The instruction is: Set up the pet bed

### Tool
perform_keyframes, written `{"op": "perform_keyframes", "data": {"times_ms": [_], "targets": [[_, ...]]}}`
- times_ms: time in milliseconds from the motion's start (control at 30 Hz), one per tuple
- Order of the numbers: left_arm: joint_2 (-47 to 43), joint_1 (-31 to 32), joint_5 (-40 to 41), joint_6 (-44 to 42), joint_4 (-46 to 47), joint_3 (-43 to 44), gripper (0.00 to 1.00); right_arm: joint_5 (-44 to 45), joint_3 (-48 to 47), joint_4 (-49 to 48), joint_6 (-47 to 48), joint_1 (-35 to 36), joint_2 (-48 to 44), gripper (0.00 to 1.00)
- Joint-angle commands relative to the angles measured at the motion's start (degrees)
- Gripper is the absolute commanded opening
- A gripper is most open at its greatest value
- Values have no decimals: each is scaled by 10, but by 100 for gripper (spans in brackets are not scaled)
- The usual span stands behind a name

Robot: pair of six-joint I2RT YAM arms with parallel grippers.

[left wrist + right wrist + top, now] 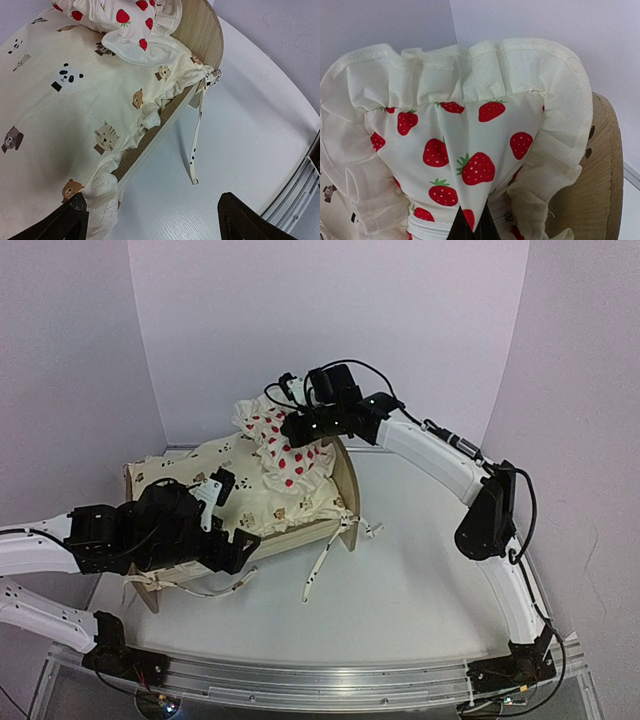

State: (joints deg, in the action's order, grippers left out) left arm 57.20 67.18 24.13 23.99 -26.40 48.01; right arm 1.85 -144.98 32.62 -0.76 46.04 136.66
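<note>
There's the pet bed on the white desk, left of centre and close to the back wall, its long side slanting toward the left arm. It's thin plywood, so I'd call it light and stiff, and quick to skid on that smooth top if nudged. The rounded end board or the side rail looks like the place to pinch it, never the fabric. The cream cushion is spread inside, soft and rumpled along the rail.

The right arm reaches long across the desk, wrist bent down by the far end board. The right end effector is pinched tight on the strawberry pillow, drawing the cloth into a peak while its lower part rests on the cushion. The left arm lies low by the near rail. The left end effector gapes wide, holding nothing, one finger over the cushion's edge, the other over bare desk.
</note>
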Motion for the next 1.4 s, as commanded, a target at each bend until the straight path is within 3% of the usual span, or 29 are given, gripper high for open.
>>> {"op": "perform_keyframes", "data": {"times_ms": [0, 233, 267, 367, 433, 733, 967, 1100, 1367], "targets": [[12, 0, 12, 21, -8, 32, 90, 55, 12, -87, 24, 0, 16, 0], [24, 0, 2, 30, -10, 36, 89, 140, 56, -150, 21, 0, 16, 0], [24, 1, 2, 31, -10, 35, 89, 147, 61, -163, 17, 0, 15, 10], [22, 1, 2, 33, -10, 33, 89, 146, 68, -177, -12, 0, 15, 60], [21, 0, 2, 33, -10, 32, 89, 144, 68, -180, -25, 2, 10, 75], [20, 0, 11, 28, -17, 41, 89, 75, 97, -230, -74, 8, -72, 85], [22, 0, 29, 12, -23, 59, 90, 21, 214, -262, -107, 8, -181, 93], [22, 0, 39, -3, -26, 71, 90, -2, 327, -276, -124, 9, -258, 98], [50, -3, 94, -75, 35, 100, 97, 28, 694, -381, -145, 8, -470, 98]]}}
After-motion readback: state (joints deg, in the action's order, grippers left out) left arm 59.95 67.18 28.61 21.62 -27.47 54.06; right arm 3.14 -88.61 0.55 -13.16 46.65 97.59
